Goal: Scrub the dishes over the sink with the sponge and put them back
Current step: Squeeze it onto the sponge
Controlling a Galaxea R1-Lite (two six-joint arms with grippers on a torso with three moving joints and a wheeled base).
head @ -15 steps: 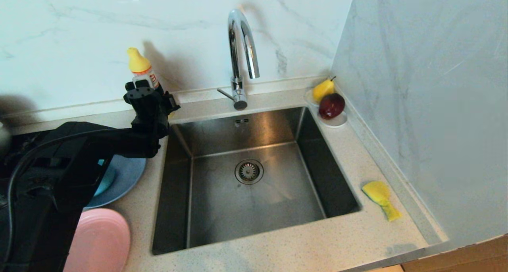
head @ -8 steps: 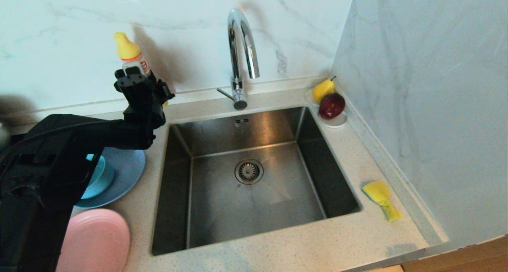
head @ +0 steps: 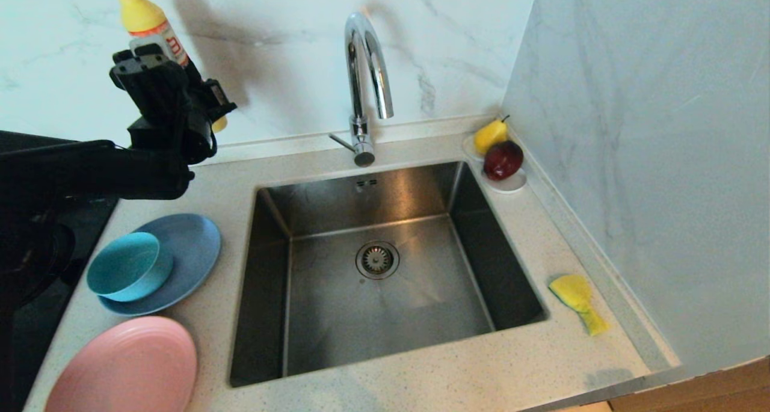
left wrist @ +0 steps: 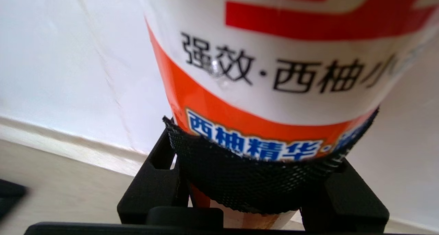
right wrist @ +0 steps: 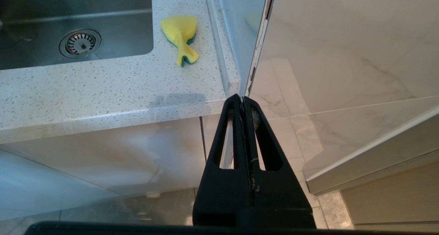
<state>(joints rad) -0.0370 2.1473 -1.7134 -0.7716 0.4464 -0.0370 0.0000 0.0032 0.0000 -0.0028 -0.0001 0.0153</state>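
From the head view, your left end effector [head: 157,63] pinches the soap bottle [head: 144,21], lifted near the table's back edge. I think soap comes next, on the sponge [head: 576,301] by the sink's [head: 385,267] right edge. The dishes [head: 150,261] wait left.

Left wrist: the bottle fills it.

Right wrist: your right end effector [right wrist: 244,103] is pressed together, off the table's front corner, above the tiled floor.

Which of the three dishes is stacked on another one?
The teal bowl: it sits on the grey-blue plate, left of the sink. The pink plate lies alone, nearer the counter's front edge.
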